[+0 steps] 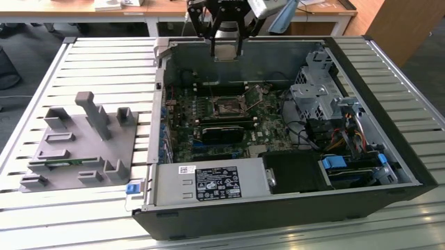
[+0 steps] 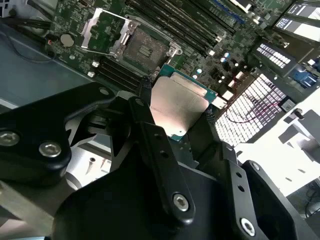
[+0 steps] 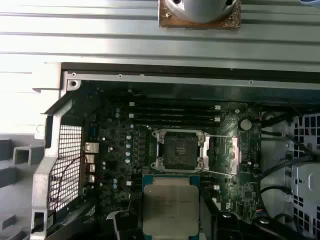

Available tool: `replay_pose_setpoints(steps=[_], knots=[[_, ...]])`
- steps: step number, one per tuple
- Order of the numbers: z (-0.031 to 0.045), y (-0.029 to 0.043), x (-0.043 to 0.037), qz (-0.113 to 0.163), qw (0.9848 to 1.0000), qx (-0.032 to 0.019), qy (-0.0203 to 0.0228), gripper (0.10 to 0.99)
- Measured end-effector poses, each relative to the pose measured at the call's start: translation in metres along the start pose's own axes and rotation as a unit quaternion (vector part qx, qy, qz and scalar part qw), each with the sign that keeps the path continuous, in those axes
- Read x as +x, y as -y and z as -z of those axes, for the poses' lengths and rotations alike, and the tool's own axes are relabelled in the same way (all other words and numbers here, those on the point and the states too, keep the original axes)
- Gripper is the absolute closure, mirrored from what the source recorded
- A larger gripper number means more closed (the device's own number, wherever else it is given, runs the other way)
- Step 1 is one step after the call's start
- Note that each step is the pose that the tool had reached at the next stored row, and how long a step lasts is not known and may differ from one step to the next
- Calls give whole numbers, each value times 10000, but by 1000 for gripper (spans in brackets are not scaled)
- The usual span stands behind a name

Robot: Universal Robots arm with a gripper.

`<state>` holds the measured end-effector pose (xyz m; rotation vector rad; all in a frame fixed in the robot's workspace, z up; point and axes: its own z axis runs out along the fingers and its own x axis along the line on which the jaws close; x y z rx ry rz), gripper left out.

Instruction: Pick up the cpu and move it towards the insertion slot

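Progress: I am holding the cpu [image 2: 180,107] clamped in my gripper [image 2: 175,102], lifted above the open case; pickup done, not yet over the insertion slot [image 3: 180,150] | Materials: flat square chip, matte silver lid, green rim; slot dark-centred, silvery frame, on green motherboard [image 3: 120,145].

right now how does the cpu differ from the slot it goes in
The cpu has a shiny pale metal top; the slot is dark in the middle with a silvery frame. The cpu is held in the pincer above the board; the slot sits fixed in it, open and empty. Both are square.
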<state>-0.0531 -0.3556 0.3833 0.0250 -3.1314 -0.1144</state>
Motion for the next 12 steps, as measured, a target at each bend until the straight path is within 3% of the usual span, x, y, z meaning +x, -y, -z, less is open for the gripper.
replay_pose_setpoints(steps=[2,3,5,12], knots=[[-2,-25,-53,0,10000,0,0,545],[-5,-59,-127,0,10000,-1,1,545],[-6,-68,-158,0,10000,0,1,545],[-6,-69,-167,0,10000,0,1,545]])
